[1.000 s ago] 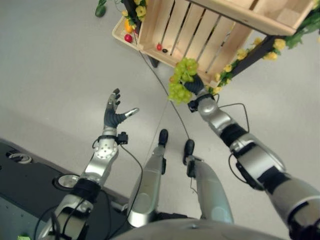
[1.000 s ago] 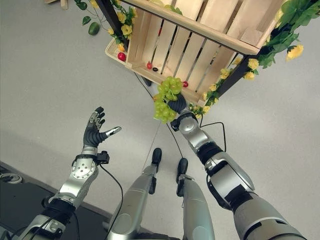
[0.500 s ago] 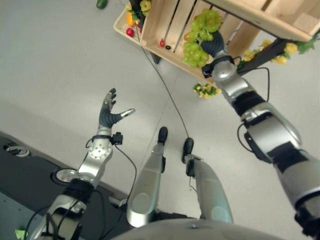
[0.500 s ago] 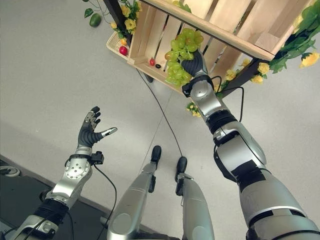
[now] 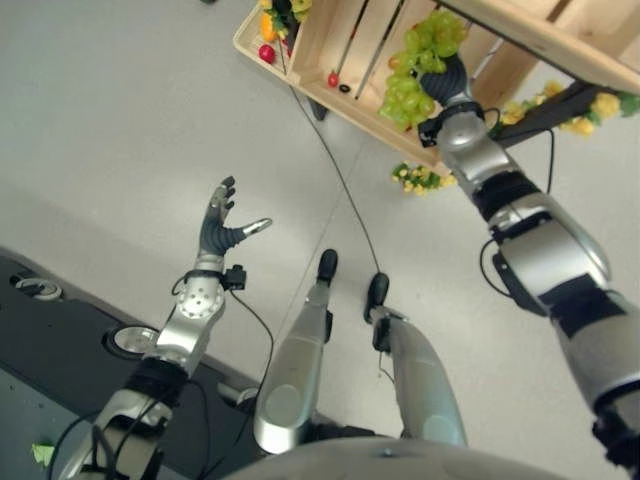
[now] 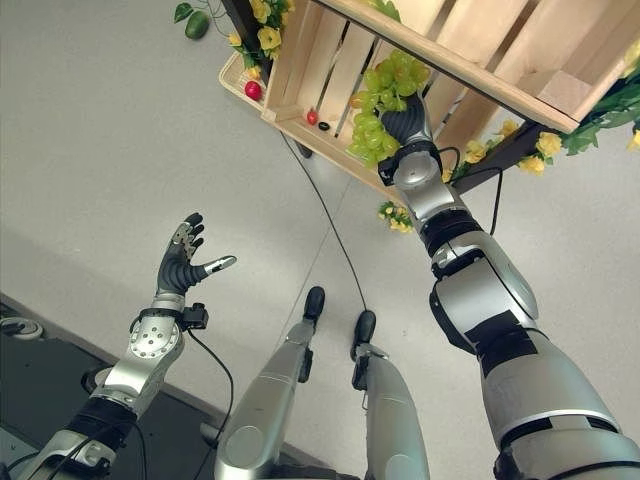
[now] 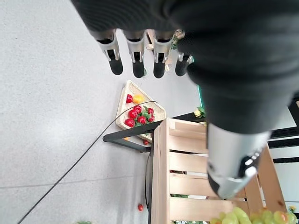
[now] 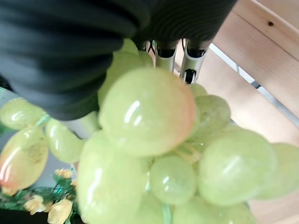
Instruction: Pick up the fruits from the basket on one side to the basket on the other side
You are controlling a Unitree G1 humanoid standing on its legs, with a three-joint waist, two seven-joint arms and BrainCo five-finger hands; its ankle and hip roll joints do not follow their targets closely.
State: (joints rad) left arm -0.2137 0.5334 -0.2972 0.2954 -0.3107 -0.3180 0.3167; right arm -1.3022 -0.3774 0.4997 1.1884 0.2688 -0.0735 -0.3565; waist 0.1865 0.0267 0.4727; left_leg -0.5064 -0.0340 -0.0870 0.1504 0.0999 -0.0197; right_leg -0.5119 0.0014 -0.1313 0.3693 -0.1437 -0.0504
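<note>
My right hand point(image 5: 453, 78) is shut on a bunch of green grapes point(image 5: 418, 62), held up against the slats of a big wooden crate point(image 6: 340, 70). Close up, the grapes point(image 8: 149, 140) sit under the palm with the fingers point(image 8: 191, 60) curled past them and crate wood point(image 8: 266, 56) just behind. A small flat basket point(image 6: 236, 72) with red fruits lies beyond the crate's left end, also seen as the basket point(image 7: 125, 100) ahead of my left hand. My left hand point(image 5: 222, 228) hovers open over the floor, fingers point(image 7: 136, 58) straight and holding nothing.
A red fruit point(image 5: 333, 79) and a dark one point(image 5: 344, 88) rest on the crate's lower ledge. Yellow flowers point(image 6: 535, 150) and leaves wrap the black frame under the crate. A green fruit point(image 6: 197, 24) lies on the floor beyond. A black platform point(image 5: 60, 340) is at lower left.
My right hand has carried the grapes up and away from me, from below the crate's edge to against its slats. The left hand has stayed nearly still.
</note>
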